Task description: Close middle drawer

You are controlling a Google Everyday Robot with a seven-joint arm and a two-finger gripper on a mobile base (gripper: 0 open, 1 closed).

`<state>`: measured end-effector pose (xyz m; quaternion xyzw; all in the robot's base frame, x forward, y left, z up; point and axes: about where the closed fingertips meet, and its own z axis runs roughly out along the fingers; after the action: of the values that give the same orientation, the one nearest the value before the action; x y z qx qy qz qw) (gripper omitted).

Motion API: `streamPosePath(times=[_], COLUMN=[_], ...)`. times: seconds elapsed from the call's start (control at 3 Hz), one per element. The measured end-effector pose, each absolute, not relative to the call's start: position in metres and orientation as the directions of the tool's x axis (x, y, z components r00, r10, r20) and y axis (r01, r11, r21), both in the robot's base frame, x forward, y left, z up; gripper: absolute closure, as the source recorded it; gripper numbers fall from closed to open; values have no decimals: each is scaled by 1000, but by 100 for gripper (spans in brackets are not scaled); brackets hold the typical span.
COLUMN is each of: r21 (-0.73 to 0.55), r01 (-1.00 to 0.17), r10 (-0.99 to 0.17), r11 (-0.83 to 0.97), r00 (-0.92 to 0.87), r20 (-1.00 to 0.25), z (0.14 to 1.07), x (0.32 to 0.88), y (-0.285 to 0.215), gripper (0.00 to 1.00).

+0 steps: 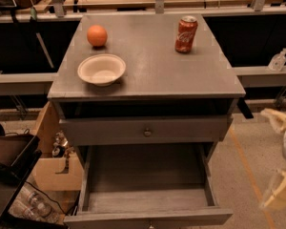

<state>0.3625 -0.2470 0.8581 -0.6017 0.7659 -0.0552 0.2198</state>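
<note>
While the middle drawer (pixel 148 202) stands pulled far out toward my camera, I can see straight down into its long shallow box, grey boards on the bottom and low sides, with its plain front running along the bottom edge of the view. Above it sits the top drawer front (pixel 109 130), taller and wider, with a small round knob (pixel 147 132) at its centre. It stands slightly forward of the cabinet, and a dark gap shows between it and the grey counter (pixel 181 75). On the counter an orange (pixel 97 35) lies toward the back left, and a pale bowl (pixel 101 69) rests just in front of it, close but not touching. A red soda can (pixel 186 34) stands upright at the back right, well apart from both. My hand (pixel 283 156) is off at the right edge of the view, a pale blurred shape over the floor (pixel 245 175) beside the cabinet, at about the height of the two drawers in the picture. It is well clear of the middle drawer and touching nothing I can make out, and it is open. A clear bottle (pixel 278 60) stands on the ledge to the right of the counter, and a cardboard box (pixel 52 173) sits on the floor at the left, against the cabinet's side.
</note>
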Motion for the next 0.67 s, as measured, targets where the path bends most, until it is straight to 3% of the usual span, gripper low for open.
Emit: streamPosePath(times=[0.67], r21=[-347], r01=[-903], r10=[-951], r11=[255], r00=[-169], r20=[-259], z=[824], x=[351], y=[-253], gripper=[0])
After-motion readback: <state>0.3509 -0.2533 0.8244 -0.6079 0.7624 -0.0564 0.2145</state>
